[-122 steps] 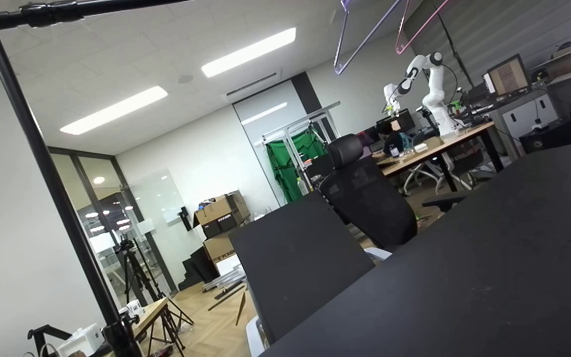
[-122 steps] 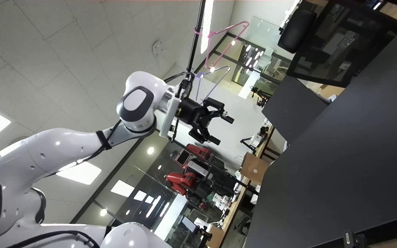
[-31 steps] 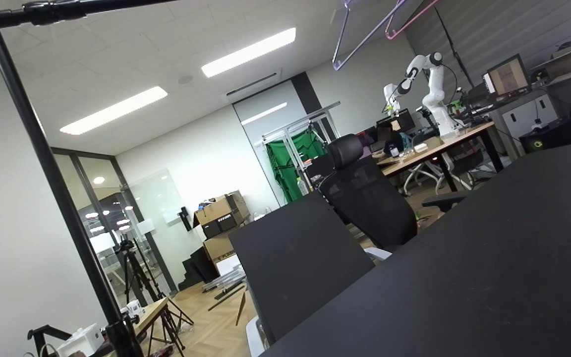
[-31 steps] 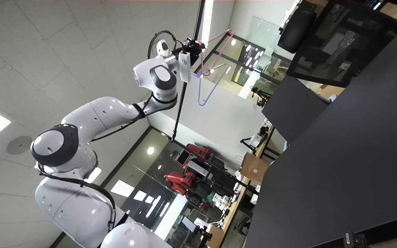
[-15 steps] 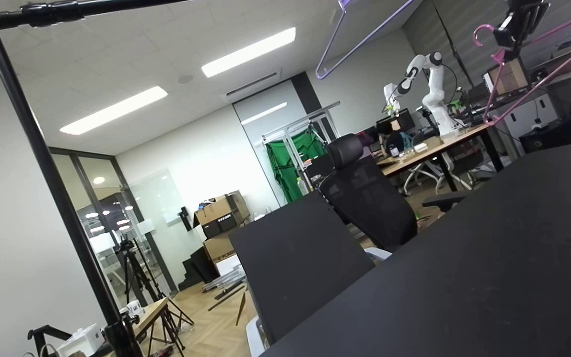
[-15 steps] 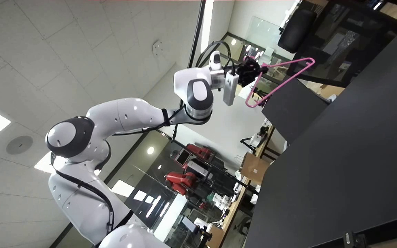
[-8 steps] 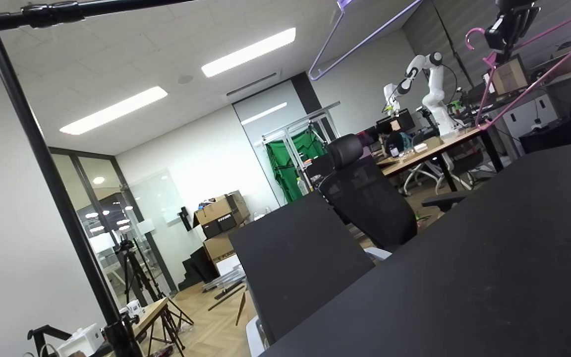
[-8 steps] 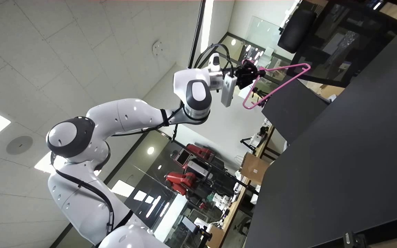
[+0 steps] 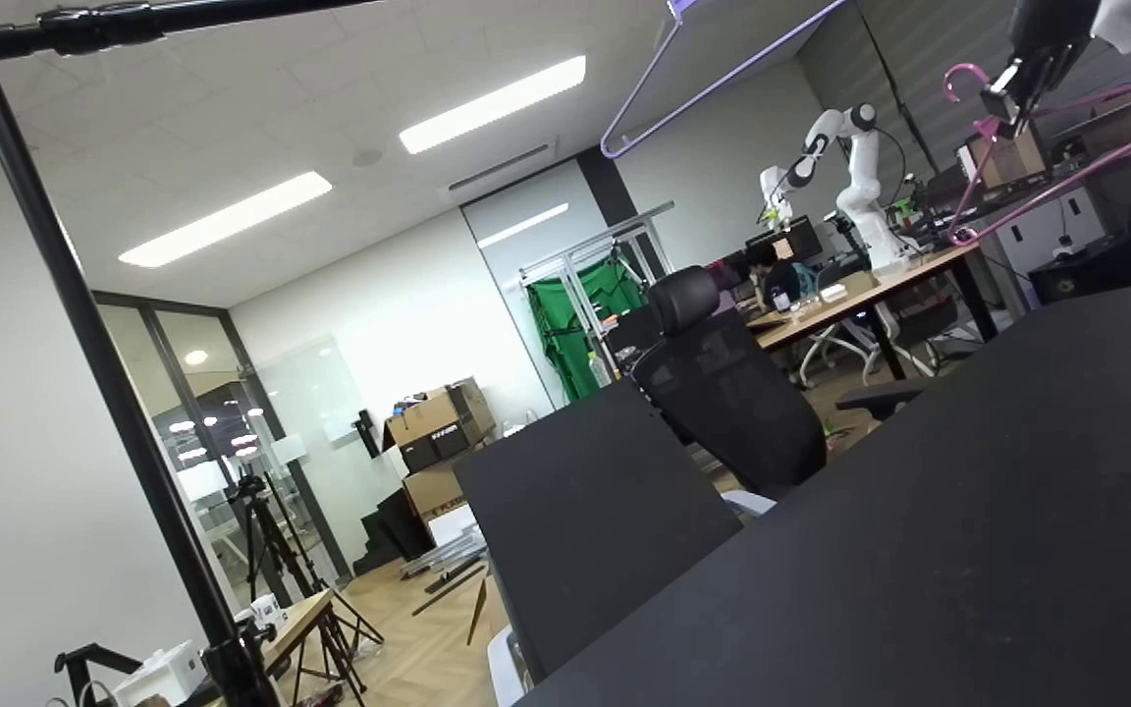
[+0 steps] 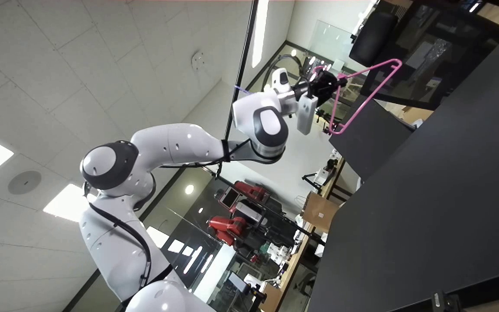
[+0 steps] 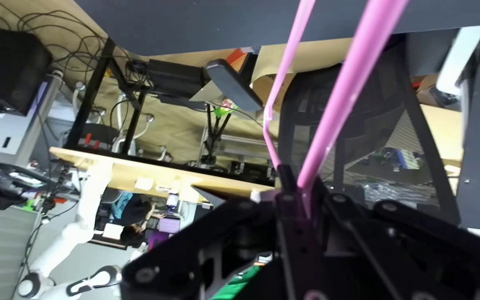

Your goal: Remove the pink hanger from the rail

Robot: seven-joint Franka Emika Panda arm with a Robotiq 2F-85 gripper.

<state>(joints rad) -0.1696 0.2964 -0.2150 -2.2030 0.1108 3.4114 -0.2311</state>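
Pinching the pink hanger (image 11: 351,85) close to its neck, the hand (image 10: 341,81) has its fingertips pressed together on the rod. From that hold the hanger's slim sides run out past the fingertips as a tilted triangle, and its hook curls back beside the hand. Well apart from the hanger's hook, in an exterior view, runs the dark rail (image 10: 246,43). Between hanger and rail reaches the robot's white arm (image 10: 176,143), crossing in front of part of the rail. A lilac hanger (image 9: 723,81) shows to the left of the pink hanger in an exterior view; where the arm stands in the way, only a small lilac piece shows at the rail. Lower than the pink hanger lies the black surface (image 9: 919,491). Beyond the hanger, in the wrist view, stands a mesh-backed chair (image 11: 381,104), and farther behind it a wooden desk (image 11: 119,173) with a person (image 11: 136,212) near it. A second robot (image 9: 865,177), also white, stands beyond the pink hanger at that desk.
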